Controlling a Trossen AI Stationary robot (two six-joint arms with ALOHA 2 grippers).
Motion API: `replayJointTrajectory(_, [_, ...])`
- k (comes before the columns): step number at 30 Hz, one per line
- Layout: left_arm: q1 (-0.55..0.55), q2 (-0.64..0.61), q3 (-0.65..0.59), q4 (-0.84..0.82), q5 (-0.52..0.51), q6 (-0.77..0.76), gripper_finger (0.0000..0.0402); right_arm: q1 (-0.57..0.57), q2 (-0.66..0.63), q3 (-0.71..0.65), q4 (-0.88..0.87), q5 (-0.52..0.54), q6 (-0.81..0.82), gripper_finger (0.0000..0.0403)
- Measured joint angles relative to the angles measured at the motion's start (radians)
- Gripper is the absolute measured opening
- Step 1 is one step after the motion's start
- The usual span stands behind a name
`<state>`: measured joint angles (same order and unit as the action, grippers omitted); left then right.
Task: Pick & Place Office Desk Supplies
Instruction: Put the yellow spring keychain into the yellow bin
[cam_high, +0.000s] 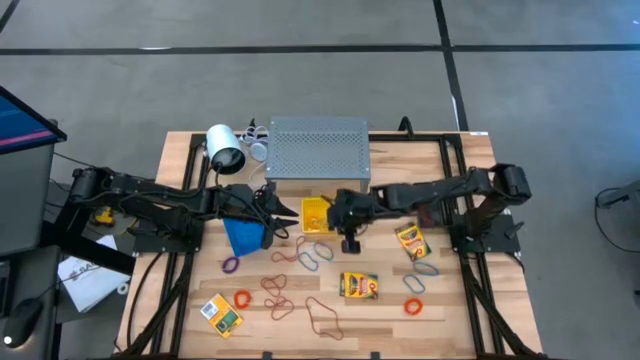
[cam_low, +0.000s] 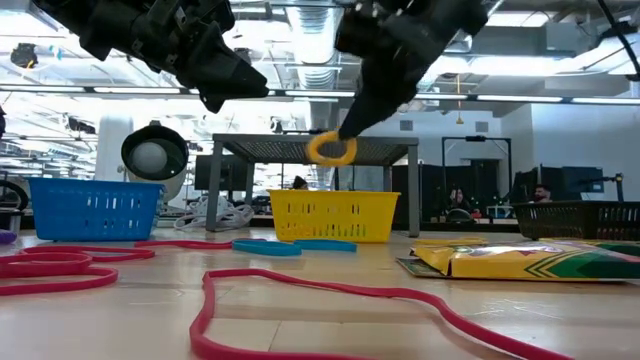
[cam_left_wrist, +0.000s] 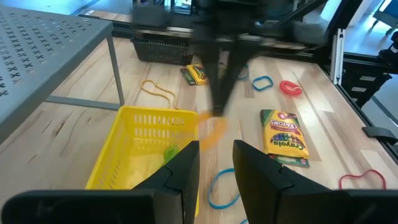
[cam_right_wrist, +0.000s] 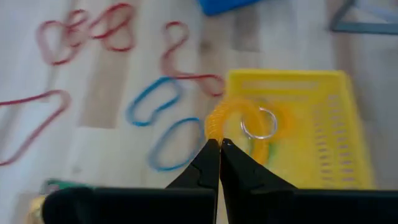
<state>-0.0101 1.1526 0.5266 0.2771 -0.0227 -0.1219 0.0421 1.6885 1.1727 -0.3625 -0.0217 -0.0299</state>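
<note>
Step in hand: placing. The right gripper (cam_right_wrist: 219, 144) has its jaws pinched tight on an orange coil loop (cam_right_wrist: 233, 118) with a small metal ring (cam_right_wrist: 260, 123) on it; the loop hangs just below the jaw tips. In the low view it dangles clear above the yellow bin (cam_low: 333, 216), not touching it.

Straight past the jaw tips sits the near rim of the yellow bin, with something green already inside. From the right wrist view the loop sits over the bin's edge more than its middle, so my read is the carry is nearly done but the drop point is marginal.

Next move calls for a small shift further over the bin's interior, maybe a little lower, then opening the jaws. Risk: the springy coil catches the rim and falls onto the counter (cam_high: 470, 300).

Just beside the jaws on the counter lie two blue loops (cam_right_wrist: 152, 107) and a red loop (cam_right_wrist: 180, 59), not yet picked. Farther off are the crayon boxes (cam_high: 359, 286), more loops, the blue bin (cam_high: 243, 236) and the grey shelf (cam_high: 318, 150).

The left gripper (cam_left_wrist: 216, 163) waits across the yellow bin from the right jaws, its jaws partly apart and holding nothing, pointed at the bin.
</note>
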Motion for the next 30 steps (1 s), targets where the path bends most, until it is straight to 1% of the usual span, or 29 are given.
replayJointTrajectory(6, [0.0, 0.0, 0.0, -0.009, 0.0, 0.0, 0.0094, -0.077, 0.023, -0.001, -0.021, -0.007, -0.035, 0.0])
replayJointTrajectory(11, [0.0, 0.0, 0.0, -0.009, 0.0, 0.0, 0.0094, -0.13, 0.076, -0.001, 0.0, -0.012, -0.06, 0.0])
replayJointTrajectory(16, [0.0, 0.0, 0.0, -0.015, 0.0, -0.013, 0.0094, -0.162, 0.138, 0.001, 0.023, -0.072, -0.067, 0.0])
replayJointTrajectory(19, [0.0, 0.0, 0.0, -0.021, 0.0, -0.018, 0.0094, -0.163, 0.153, -0.001, 0.04, -0.098, -0.07, 0.0002])
replayJointTrajectory(23, [0.0, 0.0, 0.0, -0.028, 0.0, -0.018, 0.0094, -0.163, 0.138, 0.0, 0.061, -0.116, -0.076, 0.0017])
replayJointTrajectory(30, [0.0, 0.0, 0.0, -0.03, 0.0, -0.018, 0.0094, -0.161, 0.122, 0.001, 0.058, -0.116, -0.052, 0.0062])
